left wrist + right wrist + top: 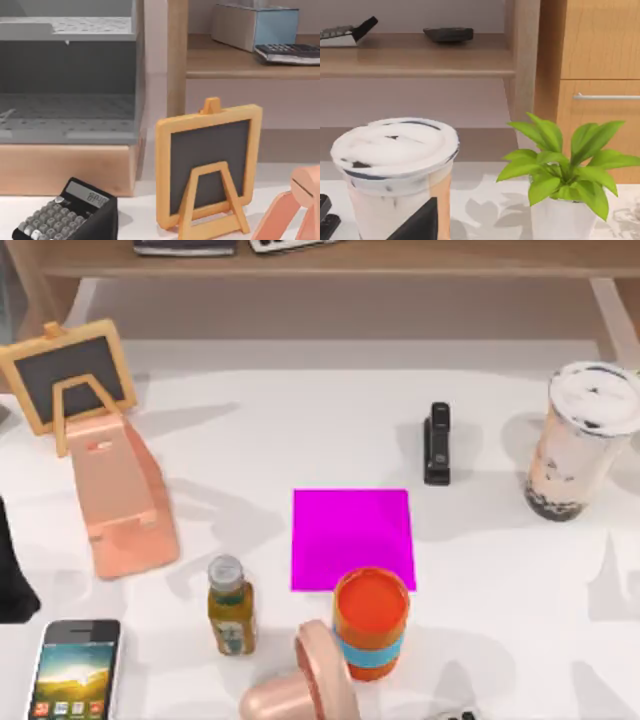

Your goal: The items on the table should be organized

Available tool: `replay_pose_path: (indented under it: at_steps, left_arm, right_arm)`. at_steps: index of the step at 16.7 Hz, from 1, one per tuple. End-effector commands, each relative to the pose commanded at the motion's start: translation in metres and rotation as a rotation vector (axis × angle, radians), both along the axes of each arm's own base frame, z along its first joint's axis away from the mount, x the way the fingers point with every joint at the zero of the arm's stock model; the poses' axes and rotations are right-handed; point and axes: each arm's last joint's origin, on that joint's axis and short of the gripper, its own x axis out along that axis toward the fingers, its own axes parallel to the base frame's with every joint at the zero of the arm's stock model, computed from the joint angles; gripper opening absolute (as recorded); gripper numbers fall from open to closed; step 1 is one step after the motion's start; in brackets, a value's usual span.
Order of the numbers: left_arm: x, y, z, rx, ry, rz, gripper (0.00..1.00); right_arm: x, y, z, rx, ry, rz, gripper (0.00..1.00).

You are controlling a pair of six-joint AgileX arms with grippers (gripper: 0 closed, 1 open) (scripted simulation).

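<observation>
1. I judge that the organizing is at its opening step. The smartphone point(75, 670) lies flat on the table point(500, 640), well to the left of the magenta mat point(352, 538) and nearer the lower edge. The milk-tea cup point(585, 440) stands upright well to the mat's right, a little farther back. Neither looks gripped.
2. My right wrist camera looks straight at the cup point(395, 165) from close by. A dark wedge of the right gripper point(420, 222) sits low in front of it. I cannot tell whether that gripper is apart or together, or whether it touches the cup.
3. The left gripper point(15, 570) is, I think, the dark shape far left of the mat, just behind the phone. I cannot tell its state either.
4. The next move, as I read it, is to close on the cup's body below the lid and keep it upright, since it is tall and top-heavy. The phone may suit the pink phone stand point(120, 505) left of the mat.
5. A small dark thing point(455, 714) right of the mat is cut off by the lower edge. It may be the mouse, but I cannot be sure.
</observation>
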Motion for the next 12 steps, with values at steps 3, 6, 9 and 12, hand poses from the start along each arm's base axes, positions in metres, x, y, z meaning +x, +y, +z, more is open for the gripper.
replay_pose_path:
  at_steps: [3, 6, 9, 12]
  left_arm:
    - [0.000, 0.000, 0.001, 0.008, 0.004, 0.003, 1.00]
    - [0.001, 0.002, 0.014, 0.085, 0.047, 0.026, 1.00]
    - [0.006, 0.005, 0.036, 0.245, 0.148, 0.043, 1.00]
    - [0.020, 0.010, 0.063, 0.468, 0.298, 0.024, 1.00]
  right_arm:
    - [0.000, 0.000, 0.000, 0.000, 0.000, 0.000, 1.00]
    - [0.000, 0.000, 0.000, 0.000, 0.000, 0.000, 1.00]
    - [0.000, 0.000, 0.000, 0.000, 0.000, 0.000, 1.00]
    - [0.000, 0.000, 0.000, 0.000, 0.000, 0.000, 1.00]
